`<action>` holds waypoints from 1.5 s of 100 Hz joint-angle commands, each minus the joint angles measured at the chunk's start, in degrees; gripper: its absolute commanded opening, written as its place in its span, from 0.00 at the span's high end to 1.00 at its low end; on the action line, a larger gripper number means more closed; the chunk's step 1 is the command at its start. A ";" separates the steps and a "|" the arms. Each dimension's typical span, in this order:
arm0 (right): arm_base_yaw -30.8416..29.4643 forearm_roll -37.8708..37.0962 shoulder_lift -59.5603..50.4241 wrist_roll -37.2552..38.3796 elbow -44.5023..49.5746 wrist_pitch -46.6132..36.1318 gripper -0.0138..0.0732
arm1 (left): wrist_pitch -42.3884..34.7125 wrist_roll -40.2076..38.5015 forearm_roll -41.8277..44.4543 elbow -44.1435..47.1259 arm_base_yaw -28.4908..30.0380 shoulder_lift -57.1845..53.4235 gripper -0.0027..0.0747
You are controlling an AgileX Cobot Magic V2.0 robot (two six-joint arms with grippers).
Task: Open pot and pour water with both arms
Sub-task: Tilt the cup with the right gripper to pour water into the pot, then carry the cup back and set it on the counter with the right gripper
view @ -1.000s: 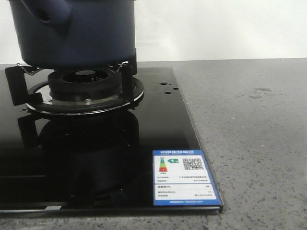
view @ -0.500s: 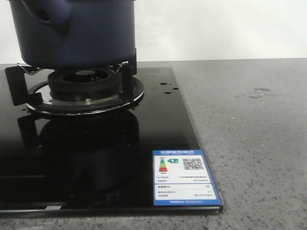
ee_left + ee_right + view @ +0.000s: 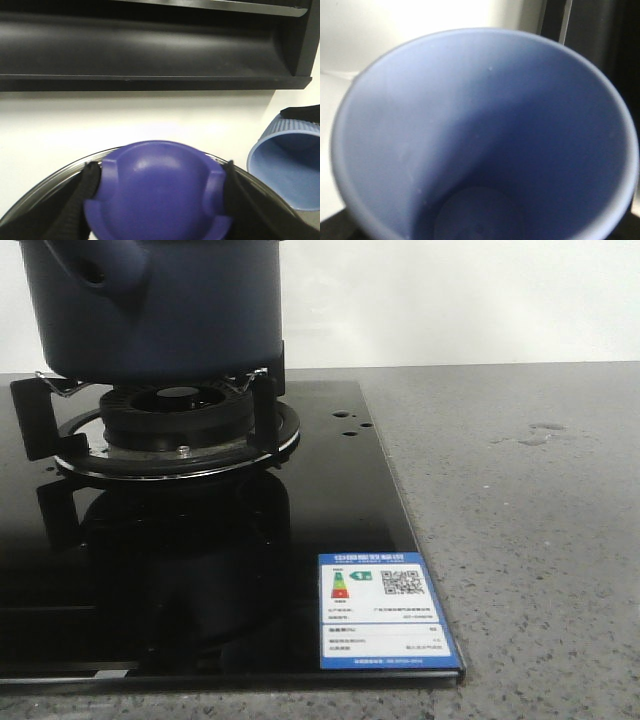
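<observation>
— Now, any change at the stove [image 3: 200,540]?
— None; pot [image 3: 160,310] unmoved on burner [image 3: 180,415].
— Grippers?
— Left [image 3: 157,200] clamped on lid knob [image 3: 157,192]. Right unseen; cup [image 3: 485,135] fills view, grip undeterminable. Pouring pending.

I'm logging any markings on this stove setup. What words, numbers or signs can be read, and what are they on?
Label at the front right corner of the black glass cooktop: it carries a QR code, a coloured energy-rating arrow scale and rows of Chinese print, all too small to read.
Pot: no text visible.
Lid knob and light blue cup: no text visible.
</observation>
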 commanded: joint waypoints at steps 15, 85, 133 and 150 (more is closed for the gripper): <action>0.19 -2.53 -2.72 -0.19 -2.29 -1.65 0.49 | -6.21 -0.27 0.17 -2.08 0.15 -1.17 0.49; 0.19 -1.55 -3.17 22.72 -2.29 7.20 0.49 | -6.21 -0.27 0.17 -2.08 0.15 -1.17 0.49; -12.78 37.85 -14.80 28.60 4.94 -4.45 0.49 | -6.21 -0.27 0.17 -2.08 0.15 -1.17 0.49; -21.01 50.04 -21.74 28.60 17.46 -19.05 0.49 | -6.21 -0.27 0.17 -2.08 0.15 -1.17 0.49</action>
